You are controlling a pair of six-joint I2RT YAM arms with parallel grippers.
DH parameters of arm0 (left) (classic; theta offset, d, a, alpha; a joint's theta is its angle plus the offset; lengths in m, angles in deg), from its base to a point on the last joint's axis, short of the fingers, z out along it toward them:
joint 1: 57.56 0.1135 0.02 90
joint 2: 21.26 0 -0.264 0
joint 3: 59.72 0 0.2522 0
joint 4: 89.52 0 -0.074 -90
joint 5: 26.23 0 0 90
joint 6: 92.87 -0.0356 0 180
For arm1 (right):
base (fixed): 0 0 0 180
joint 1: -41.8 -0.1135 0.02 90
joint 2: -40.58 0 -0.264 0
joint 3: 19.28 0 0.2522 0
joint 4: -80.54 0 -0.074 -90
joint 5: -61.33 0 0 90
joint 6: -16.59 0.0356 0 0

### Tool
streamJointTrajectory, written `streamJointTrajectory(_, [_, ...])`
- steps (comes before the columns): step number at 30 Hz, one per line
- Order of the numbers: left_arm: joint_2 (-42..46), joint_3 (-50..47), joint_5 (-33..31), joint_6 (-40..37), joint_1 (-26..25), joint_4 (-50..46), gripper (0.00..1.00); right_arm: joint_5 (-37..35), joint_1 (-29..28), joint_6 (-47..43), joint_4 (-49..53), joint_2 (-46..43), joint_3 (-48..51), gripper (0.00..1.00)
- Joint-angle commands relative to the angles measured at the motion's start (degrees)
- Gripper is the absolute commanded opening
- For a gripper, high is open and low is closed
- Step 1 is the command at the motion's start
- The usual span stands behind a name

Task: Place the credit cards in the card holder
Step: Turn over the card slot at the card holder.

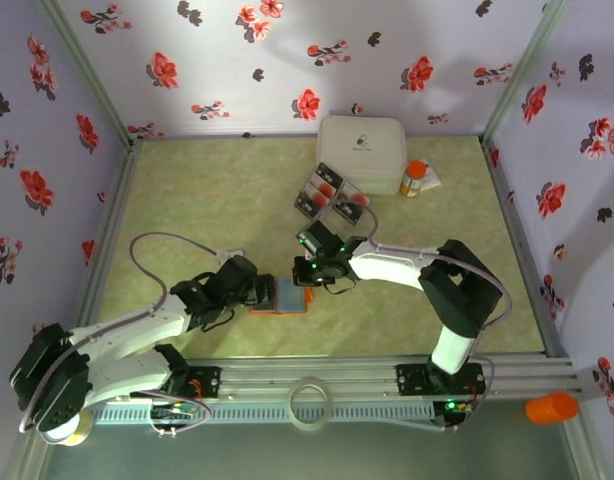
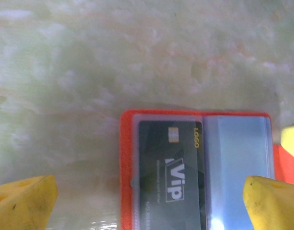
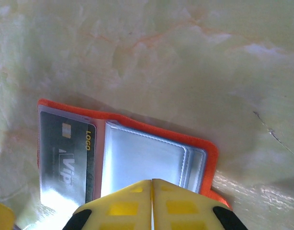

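Card holder (image 2: 127, 167): flat bright orange wallet, lying open on pale green marbled desk (image 2: 89, 72), clear plastic pockets inside. 1 black card (image 2: 171, 167) w/ white "VIP" + gold "LOGO" print sits in one pocket; the pocket next to it looks silvery, blank. Holder lies between the 2 hands, right under their tips.

L hand (image 2: 148, 191): yellow fingers spread wide, straddling holder.

R hand (image 3: 152, 184): fingers pressed together at holder's edge, nothing seen between them.

Loose cards (image 1: 327, 190) well beyond R hand, beside 1 white rounded box (image 1: 362, 150): approx 4, black/white w/ red blotches, overlapping, count unsure.
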Motion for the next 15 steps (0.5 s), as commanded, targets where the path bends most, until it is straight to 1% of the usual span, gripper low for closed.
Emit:
streamJointTrajectory(1, [-1.84,0.33,-1.97,1.03,-1.95,1.63,1.0,1.07,0.82,-0.94,-0.39,1.92,-1.36,0.09])
streamJointTrajectory(6, [-4.31,0.26,-2.49,0.78,-3.95,3.13,1.0,2.34,1.33,-0.82,-1.43,3.98,-1.46,0.07])
streamJointTrajectory(15, [-7.58,0.3,-2.49,0.69,-4.98,5.21,1.0,5.82,1.11,0.52,-4.43,6.0,-1.29,0.03])
